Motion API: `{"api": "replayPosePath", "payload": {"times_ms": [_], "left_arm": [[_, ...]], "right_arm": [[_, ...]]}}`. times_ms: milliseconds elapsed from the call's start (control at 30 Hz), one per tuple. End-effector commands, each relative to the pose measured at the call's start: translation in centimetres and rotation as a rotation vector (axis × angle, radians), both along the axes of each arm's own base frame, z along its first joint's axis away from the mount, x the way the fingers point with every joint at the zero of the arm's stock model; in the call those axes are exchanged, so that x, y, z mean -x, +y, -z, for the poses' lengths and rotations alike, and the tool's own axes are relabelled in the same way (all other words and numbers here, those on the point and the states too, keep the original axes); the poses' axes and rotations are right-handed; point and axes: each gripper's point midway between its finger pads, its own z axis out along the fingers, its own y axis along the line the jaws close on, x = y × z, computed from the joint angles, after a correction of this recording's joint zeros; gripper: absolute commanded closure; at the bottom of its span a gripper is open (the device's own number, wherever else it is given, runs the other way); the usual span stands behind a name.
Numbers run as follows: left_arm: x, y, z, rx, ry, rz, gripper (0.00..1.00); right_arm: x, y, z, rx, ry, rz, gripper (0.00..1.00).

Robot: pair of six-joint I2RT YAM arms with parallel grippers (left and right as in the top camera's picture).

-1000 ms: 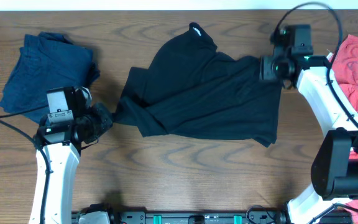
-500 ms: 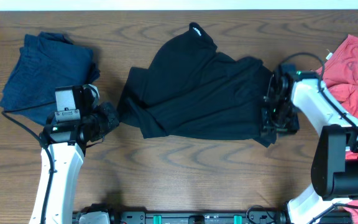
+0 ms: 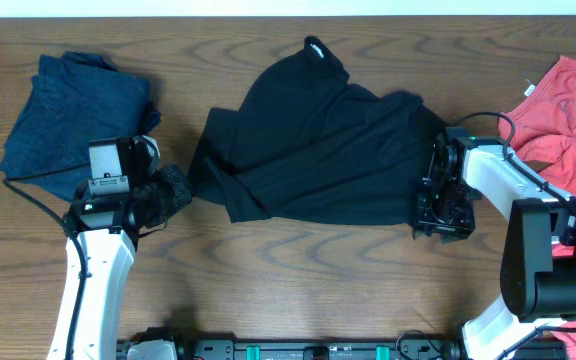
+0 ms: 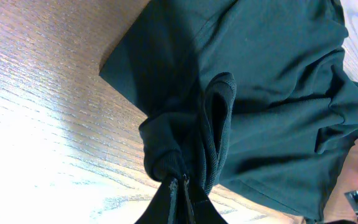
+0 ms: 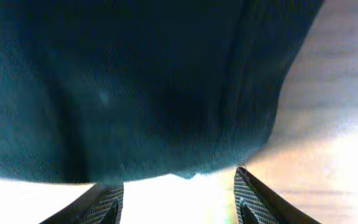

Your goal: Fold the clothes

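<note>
On the brown wooden table point(image 3: 298, 290), the large black fabric shirt point(image 3: 318, 150) lies spread at centre. The left gripper point(image 3: 180, 190) is clamped on its left corner. The right gripper point(image 3: 436, 215) sits over its lower right corner with jaws apart. A dark navy garment point(image 3: 68, 115) lies far left and a coral-red garment point(image 3: 573, 110) far right.

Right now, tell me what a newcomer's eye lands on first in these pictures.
The big rumpled black shirt spread in the middle, its left edge pinched in the left gripper and the right gripper open at its lower right corner. Flanking it lie a navy garment far left and a coral-red garment at the right edge.
</note>
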Motion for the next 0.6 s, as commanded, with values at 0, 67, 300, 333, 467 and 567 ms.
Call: {"api": "replayPosePath", "payload": {"times_ms": [0,67,300,333,467,567], "left_arm": [[0.2,-0.2,0.3,0.007,0.009,0.006,0.94],[0.2,-0.2,0.3,0.007,0.009,0.006,0.94],[0.2,-0.2,0.3,0.006,0.008,0.009,0.94],[0.2,-0.2,0.3,0.005,0.008,0.009,0.94],[0.2,-0.2,0.3,0.005,0.009,0.009,0.94],[0.2,-0.2,0.3,0.005,0.008,0.009,0.94]], "right_arm": [[-0.4,0.4,0.2,0.016,-0.014,0.103,0.46],[-0.6,0.4,0.6,0.027,-0.025,0.152,0.46],[-0.5,0.5,2.1,0.046,-0.05,0.279,0.47],[-0.7,0.6,2.4,0.038,-0.061,0.288,0.48],[-1.7,1.6,2.6,-0.022,-0.099,0.303,0.48],[-2.1,1.7,2.6,-0.03,-0.113,0.305,0.54]]}}
